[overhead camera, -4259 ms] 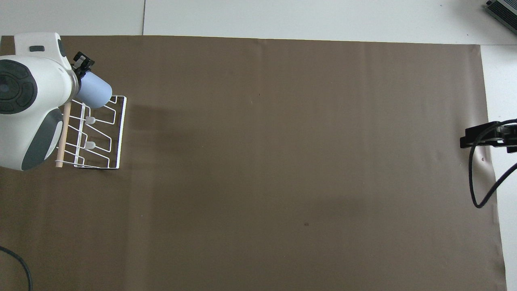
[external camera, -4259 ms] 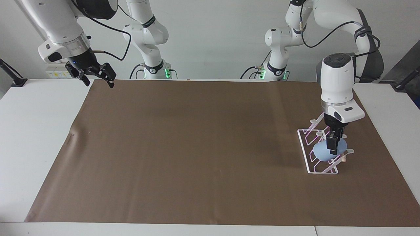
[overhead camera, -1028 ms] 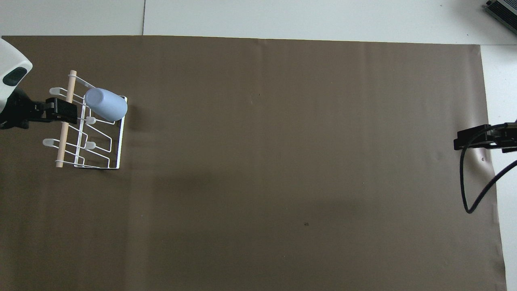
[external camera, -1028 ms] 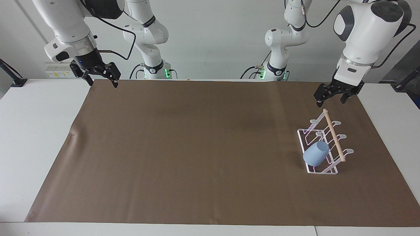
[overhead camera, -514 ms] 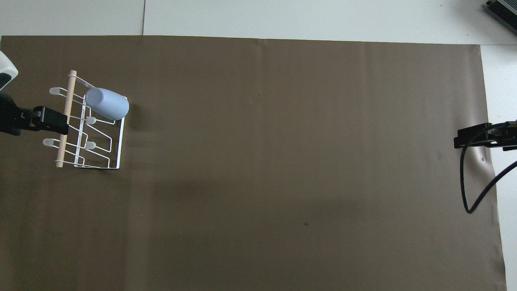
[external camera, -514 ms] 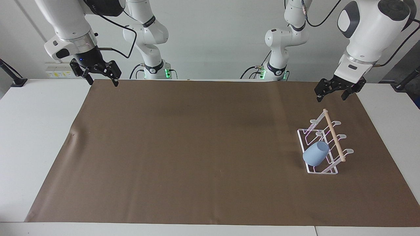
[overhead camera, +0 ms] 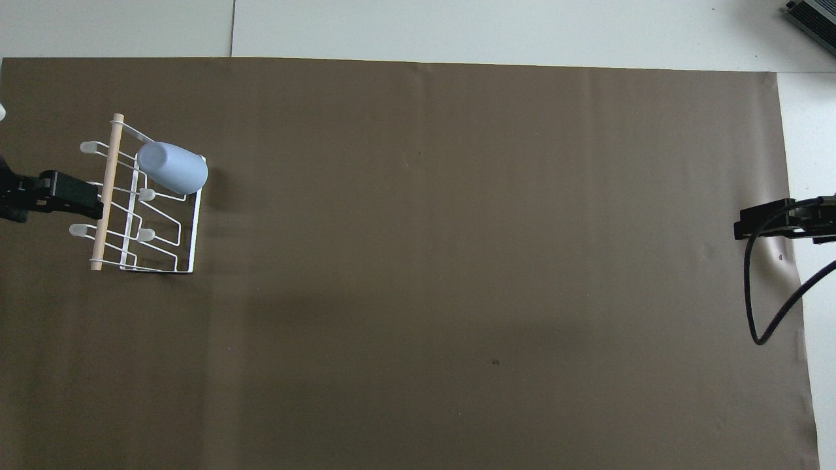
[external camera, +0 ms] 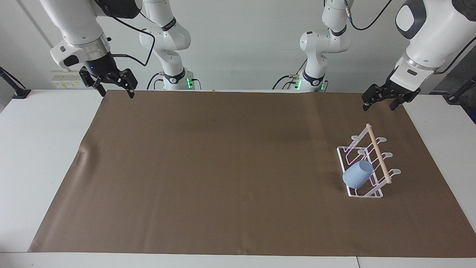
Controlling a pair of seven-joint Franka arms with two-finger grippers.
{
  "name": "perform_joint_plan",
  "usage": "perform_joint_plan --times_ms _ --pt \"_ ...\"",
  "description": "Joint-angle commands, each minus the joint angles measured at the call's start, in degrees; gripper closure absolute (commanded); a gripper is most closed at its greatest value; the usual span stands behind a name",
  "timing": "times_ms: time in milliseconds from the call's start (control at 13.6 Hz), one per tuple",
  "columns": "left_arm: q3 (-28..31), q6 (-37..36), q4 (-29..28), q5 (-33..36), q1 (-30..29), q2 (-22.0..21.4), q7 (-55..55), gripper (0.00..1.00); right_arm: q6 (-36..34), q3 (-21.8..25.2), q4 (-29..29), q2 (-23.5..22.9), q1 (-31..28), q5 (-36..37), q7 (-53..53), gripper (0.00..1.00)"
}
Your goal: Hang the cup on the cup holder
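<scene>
1. Light-blue cup (external camera: pixel 357 174) is hanging tilted on a prong of the white wire cup holder (external camera: pixel 372 193), toward the left arm's end of the surface.
2. Left hand (external camera: pixel 383 101) is hovering with fingers apart, empty, over the brown mat (external camera: pixel 223 167).
3. Right hand (external camera: pixel 111 83) is waiting, fingers apart, empty.

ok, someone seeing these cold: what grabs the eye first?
The light-blue cup, hung tilted on a prong of the white wire cup holder at the left arm's end of the brown mat. The left gripper hangs open in the air over its own end of the mat, clear of the rack. The right gripper waits open over the middle of the mat's edge at its own end.
</scene>
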State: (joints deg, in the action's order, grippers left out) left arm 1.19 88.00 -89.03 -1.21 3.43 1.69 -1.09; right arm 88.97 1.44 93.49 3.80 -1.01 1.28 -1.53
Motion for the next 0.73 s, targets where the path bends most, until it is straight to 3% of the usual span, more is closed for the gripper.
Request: perform_joint_plan --times_ms 0,441,661 --pt "0.6 -1.3 1.9 -0.1 0.5 0.4 0.7 0.00 0.3 0.0 0.4 0.3 0.1 0.2 -0.2 0.00" --pt "0.6 -2.2 1.1 -0.1 1.1 -1.2 0.6 0.00 0.3 0.0 0.4 0.3 0.1 0.2 -0.2 0.00" --pt "0.6 -1.5 -2.9 -0.1 1.0 -3.5 0.5 0.00 0.4 0.0 0.4 0.4 0.1 0.2 -0.2 0.00"
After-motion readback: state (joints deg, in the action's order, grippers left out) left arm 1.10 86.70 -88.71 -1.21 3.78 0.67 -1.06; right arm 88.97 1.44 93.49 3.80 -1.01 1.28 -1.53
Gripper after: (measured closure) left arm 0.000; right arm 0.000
